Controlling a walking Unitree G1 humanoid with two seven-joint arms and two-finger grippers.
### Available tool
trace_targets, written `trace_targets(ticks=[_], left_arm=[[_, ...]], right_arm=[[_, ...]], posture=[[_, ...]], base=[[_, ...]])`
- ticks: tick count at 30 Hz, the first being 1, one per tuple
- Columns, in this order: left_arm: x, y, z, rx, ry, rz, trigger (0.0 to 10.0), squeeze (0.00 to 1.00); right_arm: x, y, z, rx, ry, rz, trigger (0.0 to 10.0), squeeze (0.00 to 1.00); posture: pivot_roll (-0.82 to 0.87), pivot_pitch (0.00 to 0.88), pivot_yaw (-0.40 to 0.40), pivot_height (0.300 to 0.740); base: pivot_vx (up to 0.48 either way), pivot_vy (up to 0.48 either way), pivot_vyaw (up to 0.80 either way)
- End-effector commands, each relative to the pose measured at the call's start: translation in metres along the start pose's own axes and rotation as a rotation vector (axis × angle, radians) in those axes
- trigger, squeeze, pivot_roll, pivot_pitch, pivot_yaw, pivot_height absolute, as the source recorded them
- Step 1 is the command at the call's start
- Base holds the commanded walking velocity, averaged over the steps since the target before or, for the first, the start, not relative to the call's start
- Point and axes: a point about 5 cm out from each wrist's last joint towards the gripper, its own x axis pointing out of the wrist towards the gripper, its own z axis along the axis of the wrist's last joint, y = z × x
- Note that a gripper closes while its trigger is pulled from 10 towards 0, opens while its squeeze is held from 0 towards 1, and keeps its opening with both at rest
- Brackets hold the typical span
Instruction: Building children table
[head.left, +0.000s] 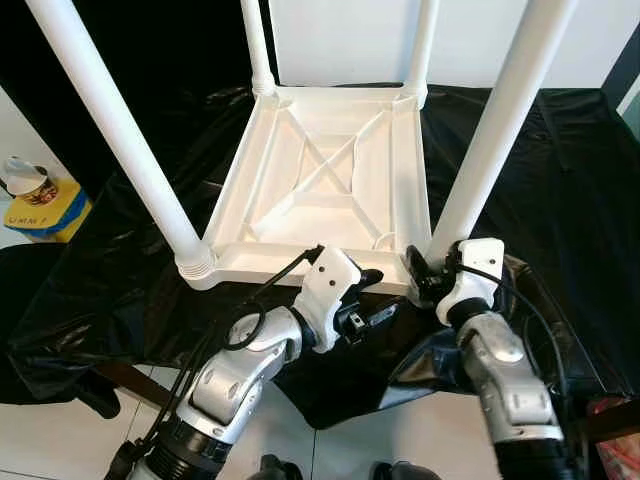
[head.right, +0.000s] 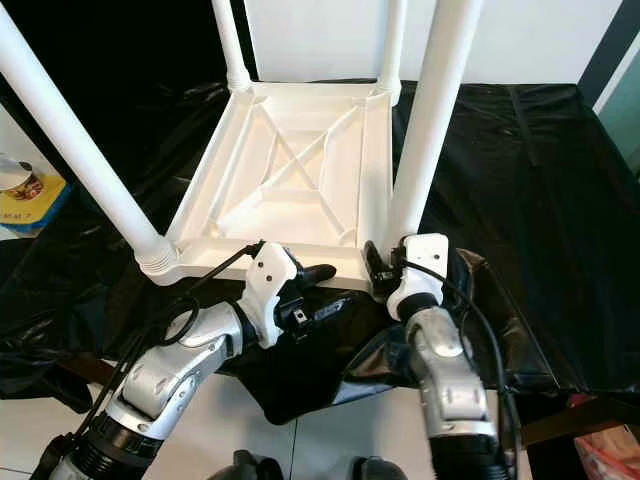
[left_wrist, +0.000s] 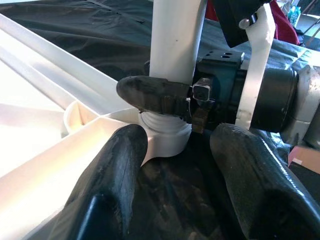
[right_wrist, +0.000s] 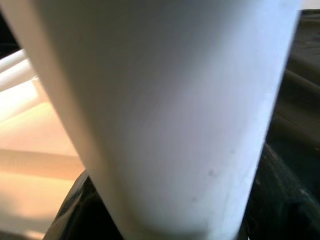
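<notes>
White children's table (head.left: 330, 180) lying upside down on black sheeting (head.left: 560, 190), four legs pointing up, tops running out of frame. Near edge sitting close to the sheeting's front edge, floor (head.left: 60, 440) beyond. Right gripper (head.left: 432, 272) clamping its fingers on the near right leg (head.left: 490, 130) at its base. Left gripper (left_wrist: 175, 150), fingers apart, hovering just beside that corner socket. A yellow box (head.left: 45, 205) sitting off left, partly cut off.

Crumpled glossy black plastic sheet (head.left: 560, 180) over the worktable, round printed tub (head.left: 28, 182) on a flat yellow-blue box (head.left: 52, 212) at its left edge.
</notes>
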Motion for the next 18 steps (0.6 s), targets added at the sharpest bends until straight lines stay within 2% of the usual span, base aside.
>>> trace_targets(ticks=[1, 3, 7, 18], left_arm=[[-0.001, -0.004, -0.002, -0.001, 0.016, -0.049, 10.0, 0.0], [0.0, -0.004, -0.002, -0.001, 0.013, -0.043, 10.0, 0.0], [0.001, -0.004, -0.001, 0.0, 0.012, -0.047, 10.0, 0.0], [0.0, -0.001, -0.001, 0.01, 0.015, -0.039, 10.0, 0.0]], right_arm=[[-0.007, -0.011, -0.021, 0.022, 0.111, -0.109, 10.0, 0.0], [-0.01, 0.0, -0.022, 0.047, 0.116, -0.165, 10.0, 0.0], [-0.011, 0.01, -0.017, 0.048, 0.099, -0.142, 10.0, 0.0], [-0.011, 0.016, -0.013, 0.048, 0.078, -0.123, 10.0, 0.0]], posture=[[-0.13, 0.134, 0.032, 0.74], [-0.13, 0.134, 0.032, 0.74], [-0.13, 0.129, 0.035, 0.74], [-0.13, 0.122, 0.021, 0.74]], base=[[0.0, 0.0, 0.0], [0.0, 0.0, 0.0], [0.0, 0.0, 0.0], [0.0, 0.0, 0.0]])
